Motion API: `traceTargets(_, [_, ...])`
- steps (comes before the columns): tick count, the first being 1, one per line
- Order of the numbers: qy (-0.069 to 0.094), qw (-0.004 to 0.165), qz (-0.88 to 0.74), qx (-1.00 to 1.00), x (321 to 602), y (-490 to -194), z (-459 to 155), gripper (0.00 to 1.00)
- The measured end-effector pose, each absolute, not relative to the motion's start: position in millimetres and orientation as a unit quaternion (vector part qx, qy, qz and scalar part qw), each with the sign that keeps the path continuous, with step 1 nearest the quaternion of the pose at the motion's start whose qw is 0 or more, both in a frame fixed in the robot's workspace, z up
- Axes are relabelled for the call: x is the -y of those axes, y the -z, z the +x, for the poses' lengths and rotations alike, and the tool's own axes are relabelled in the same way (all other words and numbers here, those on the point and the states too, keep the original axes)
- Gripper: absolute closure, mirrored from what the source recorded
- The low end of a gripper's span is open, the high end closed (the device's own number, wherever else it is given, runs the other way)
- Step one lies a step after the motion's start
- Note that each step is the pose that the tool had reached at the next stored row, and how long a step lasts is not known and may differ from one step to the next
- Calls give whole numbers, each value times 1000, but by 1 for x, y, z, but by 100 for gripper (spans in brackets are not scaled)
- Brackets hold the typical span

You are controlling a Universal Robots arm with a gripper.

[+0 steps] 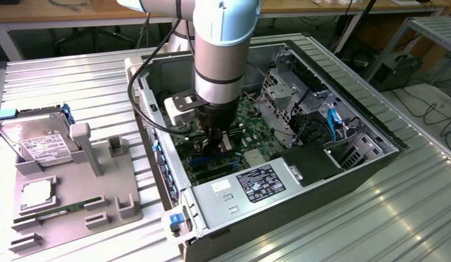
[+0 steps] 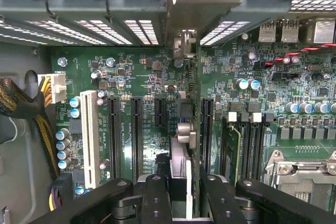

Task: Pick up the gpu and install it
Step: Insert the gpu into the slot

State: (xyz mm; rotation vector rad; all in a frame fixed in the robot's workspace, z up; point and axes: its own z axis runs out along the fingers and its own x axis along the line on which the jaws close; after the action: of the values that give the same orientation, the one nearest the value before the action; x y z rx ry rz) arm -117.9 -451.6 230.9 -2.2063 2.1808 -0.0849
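Inside the open case [image 1: 371, 139], the gripper [image 2: 181, 192] clamps the gpu [image 2: 185, 129] edge-on above the motherboard [image 2: 136, 77] slots.

The case [image 1: 356, 164] lies open on the table [image 1: 79, 87]; the tray [image 1: 72, 218], at the exterior view's left, carries the drive [image 1: 40, 143].

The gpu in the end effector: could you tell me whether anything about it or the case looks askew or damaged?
Nothing stands out. The gpu stands edge-on, in line with the motherboard's slots, gripped by the end effector inside the open computer case. No bent or broken parts show. On the grey tray, the hard drive sits in its holder.
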Motion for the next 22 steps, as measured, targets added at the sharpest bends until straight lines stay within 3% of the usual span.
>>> traceTargets(22, [27,19,-711,-703,452,-214,-119,72])
